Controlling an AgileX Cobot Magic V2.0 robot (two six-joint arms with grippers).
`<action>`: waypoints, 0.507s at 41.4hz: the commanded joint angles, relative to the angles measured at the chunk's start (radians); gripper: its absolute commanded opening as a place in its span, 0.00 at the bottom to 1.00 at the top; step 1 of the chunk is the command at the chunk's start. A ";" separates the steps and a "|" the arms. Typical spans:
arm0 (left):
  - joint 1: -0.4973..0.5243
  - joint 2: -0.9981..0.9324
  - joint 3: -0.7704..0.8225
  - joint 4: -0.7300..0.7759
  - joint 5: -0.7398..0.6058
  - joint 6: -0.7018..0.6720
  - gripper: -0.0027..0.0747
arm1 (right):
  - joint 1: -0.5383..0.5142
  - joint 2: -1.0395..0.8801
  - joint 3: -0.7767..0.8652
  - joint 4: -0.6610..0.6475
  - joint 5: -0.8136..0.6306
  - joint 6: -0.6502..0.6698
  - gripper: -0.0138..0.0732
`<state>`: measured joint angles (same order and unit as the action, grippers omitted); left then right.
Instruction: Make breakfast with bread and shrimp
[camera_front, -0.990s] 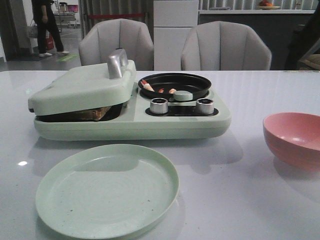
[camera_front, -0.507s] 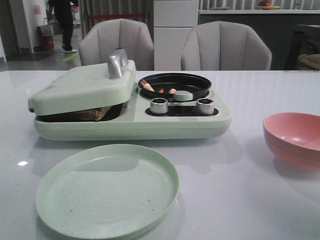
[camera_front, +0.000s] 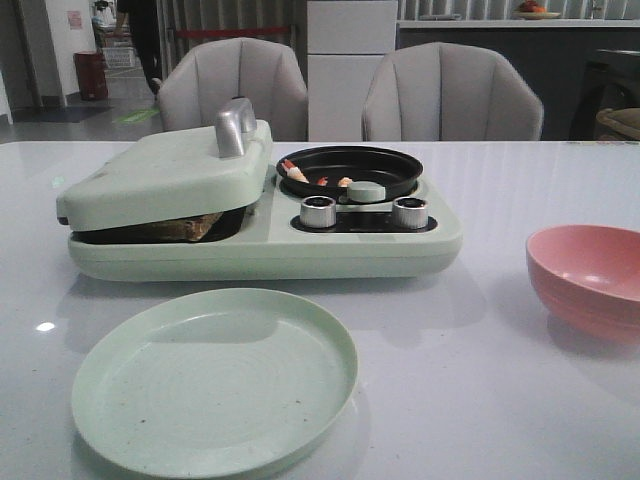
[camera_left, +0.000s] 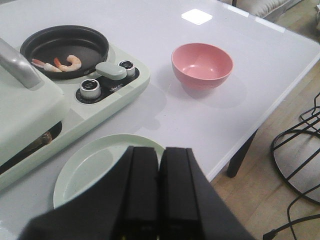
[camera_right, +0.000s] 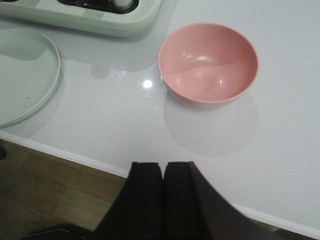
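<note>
Orange shrimp (camera_left: 64, 63) in pan, well apart from left gripper (camera_left: 160, 192)

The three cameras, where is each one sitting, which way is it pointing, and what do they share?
Front view: low at the table edge, facing forward over the green plate to the cooker; no robot parts show.
Left wrist view: above the table's near edge, looking down at cooker, shrimp, pink bowl; left gripper shut.
Right wrist view: above the bowl; right gripper shut.
All share plate and bowl.
</note>
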<state>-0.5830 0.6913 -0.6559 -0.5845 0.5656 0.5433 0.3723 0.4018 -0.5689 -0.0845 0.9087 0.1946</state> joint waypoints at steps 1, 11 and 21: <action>-0.008 0.001 -0.031 -0.033 -0.064 -0.002 0.16 | -0.001 0.003 -0.026 -0.017 -0.067 -0.005 0.21; -0.008 0.001 -0.031 0.072 -0.097 -0.119 0.17 | -0.001 0.003 -0.026 -0.016 -0.066 -0.005 0.21; -0.008 0.001 -0.031 0.216 -0.083 -0.301 0.17 | -0.001 0.003 -0.026 -0.016 -0.066 -0.005 0.21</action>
<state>-0.5851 0.6913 -0.6559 -0.3631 0.5390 0.2810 0.3723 0.3979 -0.5689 -0.0845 0.9087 0.1946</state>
